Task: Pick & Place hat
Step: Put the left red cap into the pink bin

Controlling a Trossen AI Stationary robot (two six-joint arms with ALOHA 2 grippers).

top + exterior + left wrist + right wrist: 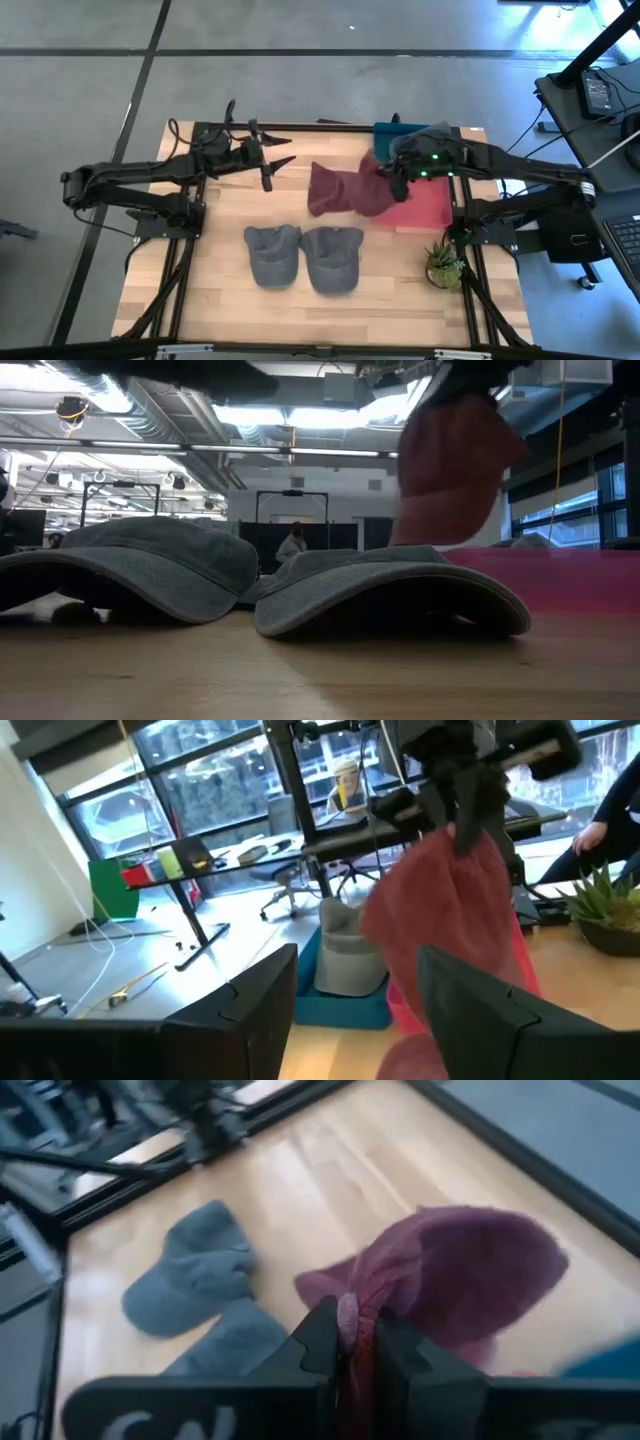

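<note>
A wooden table [220, 290] is seen carrying two grey caps [273, 254] [332, 259], laid side by side, nearer the front edge than the jaws of either arm. A pink mat [428, 208] is spread just below the right jaws, with a teal bin [385, 133] behind it and a small potted plant [443, 265] in front.

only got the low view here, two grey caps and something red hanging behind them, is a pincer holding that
Observer: Yes. The right pincer is shut on the red hat, pinching its edge.
Operator: where is it over the table
Observer: Over the far middle, beside a pink mat, with the hat hanging above the wood.
Operator: and the left arm
Observer: The left pincer is open, at the far left of the table, holding nothing.
Operator: anything else near the mat
Observer: A teal bin with a grey cap inside sits at the mat's far end.
</note>
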